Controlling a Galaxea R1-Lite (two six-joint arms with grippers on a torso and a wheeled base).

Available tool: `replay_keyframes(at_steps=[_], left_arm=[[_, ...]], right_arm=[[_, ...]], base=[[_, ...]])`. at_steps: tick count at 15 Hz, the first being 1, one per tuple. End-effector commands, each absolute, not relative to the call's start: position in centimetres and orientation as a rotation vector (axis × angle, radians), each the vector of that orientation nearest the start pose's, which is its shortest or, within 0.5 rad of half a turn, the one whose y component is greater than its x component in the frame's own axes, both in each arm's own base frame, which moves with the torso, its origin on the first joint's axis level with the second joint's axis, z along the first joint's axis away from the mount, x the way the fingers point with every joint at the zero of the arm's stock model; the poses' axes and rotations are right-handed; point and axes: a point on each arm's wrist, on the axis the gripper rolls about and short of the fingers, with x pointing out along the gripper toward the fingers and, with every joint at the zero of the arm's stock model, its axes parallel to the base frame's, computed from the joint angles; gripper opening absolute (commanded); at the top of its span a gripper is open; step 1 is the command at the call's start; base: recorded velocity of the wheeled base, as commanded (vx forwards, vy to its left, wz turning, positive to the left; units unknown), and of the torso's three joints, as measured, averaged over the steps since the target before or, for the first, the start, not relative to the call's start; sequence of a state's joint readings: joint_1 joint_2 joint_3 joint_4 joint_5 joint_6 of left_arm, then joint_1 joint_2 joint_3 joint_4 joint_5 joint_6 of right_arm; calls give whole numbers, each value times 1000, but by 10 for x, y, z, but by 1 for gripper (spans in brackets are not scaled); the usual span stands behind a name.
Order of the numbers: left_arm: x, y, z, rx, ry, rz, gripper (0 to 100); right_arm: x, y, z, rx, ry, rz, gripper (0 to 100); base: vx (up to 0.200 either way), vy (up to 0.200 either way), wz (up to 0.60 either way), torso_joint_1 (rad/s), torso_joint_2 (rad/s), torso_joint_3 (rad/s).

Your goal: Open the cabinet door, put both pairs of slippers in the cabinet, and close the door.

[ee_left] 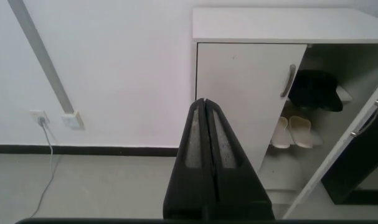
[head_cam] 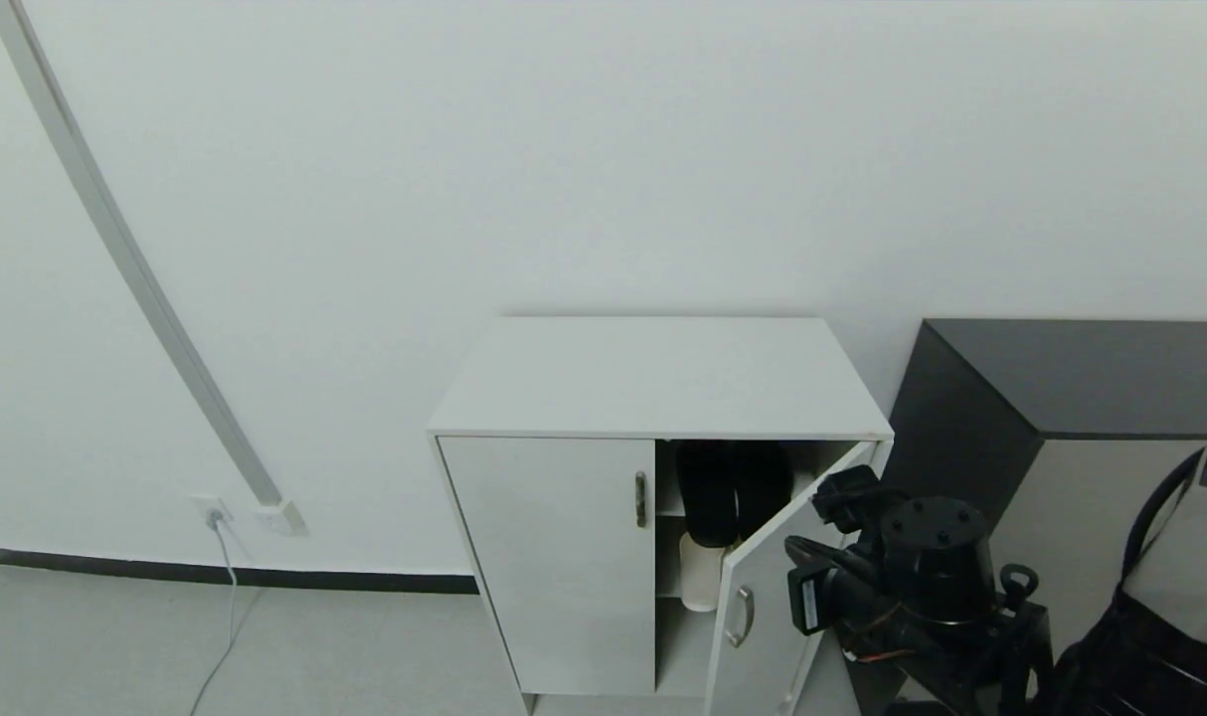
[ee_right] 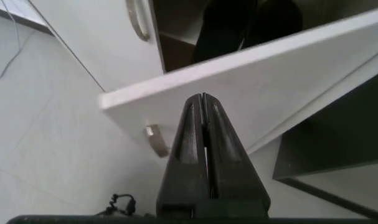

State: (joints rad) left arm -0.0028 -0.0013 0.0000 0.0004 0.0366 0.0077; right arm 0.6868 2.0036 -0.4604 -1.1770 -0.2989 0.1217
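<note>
Clenched, empty right gripper (ee_right: 204, 99) just beside half-open cabinet door (ee_right: 269, 68), black slippers (ee_right: 238, 25) inside.

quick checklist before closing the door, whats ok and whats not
1. Black slippers in cabinet, upper shelf: ok.
2. White slippers on the shelf below: ok.
3. Slippers clear of the door's path: cannot tell.
4. Right gripper shut, empty, by the right door's outer face: ok.
5. Left gripper shut, empty, away from the cabinet: ok.
6. Left door shut: ok.
</note>
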Motion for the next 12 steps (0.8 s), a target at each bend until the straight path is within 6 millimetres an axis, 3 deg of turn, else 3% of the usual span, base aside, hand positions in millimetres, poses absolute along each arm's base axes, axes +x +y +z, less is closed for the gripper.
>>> replay_keyframes(at_steps=[1,12], left_arm=[[-23,1,75,8,0,34,0],[-23,1,75,6,0,34,0]], right_arm=[[230,182,56,-74,380,366,0],[274,209,35,-45,354,369,0]], base=[[0,0,0,0,0,0],[0,0,0,0,0,0]])
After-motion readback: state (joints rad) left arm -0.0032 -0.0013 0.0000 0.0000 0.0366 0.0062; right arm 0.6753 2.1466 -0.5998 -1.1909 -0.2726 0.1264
